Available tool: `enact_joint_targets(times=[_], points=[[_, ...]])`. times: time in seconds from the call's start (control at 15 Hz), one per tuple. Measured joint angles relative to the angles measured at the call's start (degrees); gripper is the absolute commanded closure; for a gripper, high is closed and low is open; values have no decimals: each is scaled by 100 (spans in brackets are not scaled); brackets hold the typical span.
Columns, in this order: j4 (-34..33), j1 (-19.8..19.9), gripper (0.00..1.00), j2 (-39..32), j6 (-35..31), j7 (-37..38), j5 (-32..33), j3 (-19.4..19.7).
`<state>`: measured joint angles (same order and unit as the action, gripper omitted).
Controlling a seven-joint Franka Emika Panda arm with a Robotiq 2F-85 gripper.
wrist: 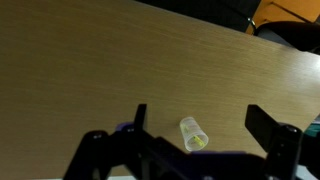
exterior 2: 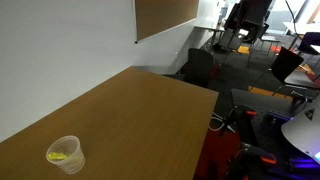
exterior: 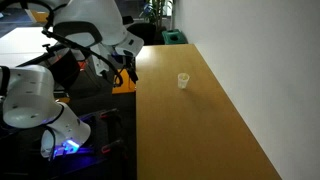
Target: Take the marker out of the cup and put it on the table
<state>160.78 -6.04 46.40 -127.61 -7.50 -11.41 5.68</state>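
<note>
The cup (exterior: 183, 81) stands upright on the light brown table (exterior: 200, 130), small and translucent. In an exterior view the cup (exterior 2: 66, 154) holds the yellow-green marker (exterior 2: 58, 156). In the wrist view the cup (wrist: 193, 131) sits between the two dark fingers with the marker (wrist: 199, 142) showing inside it. My gripper (wrist: 198, 112) is open and empty, well apart from the cup. In an exterior view the gripper (exterior: 127, 72) hangs at the table's edge, off to the side of the cup.
A white wall runs along the table's far side (exterior: 260, 60). A green bin (exterior: 175, 37) stands beyond the table's end. Office chairs (exterior 2: 248, 22) and a dark chair (exterior 2: 197, 68) stand past the table. The robot's white base (exterior: 30, 100) is beside the table.
</note>
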Motion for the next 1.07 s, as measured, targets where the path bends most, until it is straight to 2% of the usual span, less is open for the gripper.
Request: enact_joint_targets(times=[0.73,1.07], points=[[-32,7,0,-31,-13,-45,3,2],[-101,-6,0,-306,-550,-802,33,76]])
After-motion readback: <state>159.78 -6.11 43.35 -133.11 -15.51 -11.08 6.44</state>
